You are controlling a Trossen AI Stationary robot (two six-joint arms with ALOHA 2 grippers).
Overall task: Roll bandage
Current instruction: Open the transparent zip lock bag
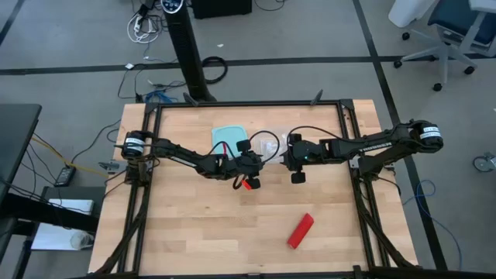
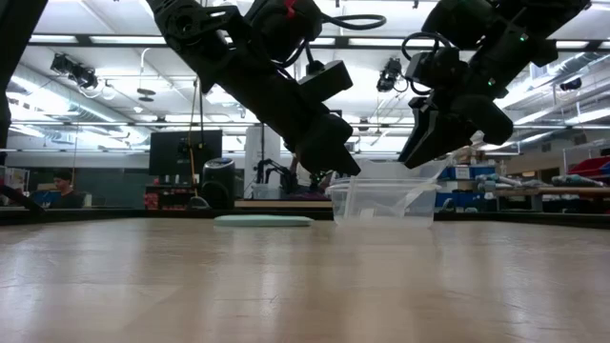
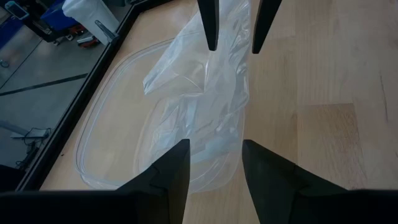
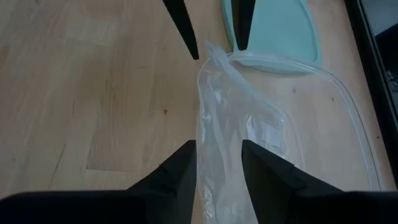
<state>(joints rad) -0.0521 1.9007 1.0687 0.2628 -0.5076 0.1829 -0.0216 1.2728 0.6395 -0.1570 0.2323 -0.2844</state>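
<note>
Your left gripper (image 3: 214,171) stood with its jaws apart and nothing clamped between them; the clear plastic bag (image 3: 205,93) lay in the gap beyond the fingertips, above a clear shallow container (image 3: 102,143). Your right gripper (image 4: 217,168) likewise showed its fingers parted, straddling the same bag without a visible pinch. In the high view the two grippers faced each other above the table (image 1: 194,240) near its centre, the left one (image 1: 249,164) at about nine o'clock of the bag and the right one (image 1: 294,159) at about three o'clock. A light-blue lid (image 4: 280,31) lay just beside the clear container, toward nine o'clock.

The bandage (image 1: 300,230) lay as a small red piece toward five o'clock of the grippers, well apart from both and touched by neither.

Risk, as a judgement: with both sets of fingers converging on the thin bag, you could have brought the grippers into contact, or dragged the bag and container across the table, while the bandage stayed unhandled.

Hard to make out: whether the bandage was rolled or flat; the small red part below the left gripper in the high view; the low view did not show the bandage at all.
</note>
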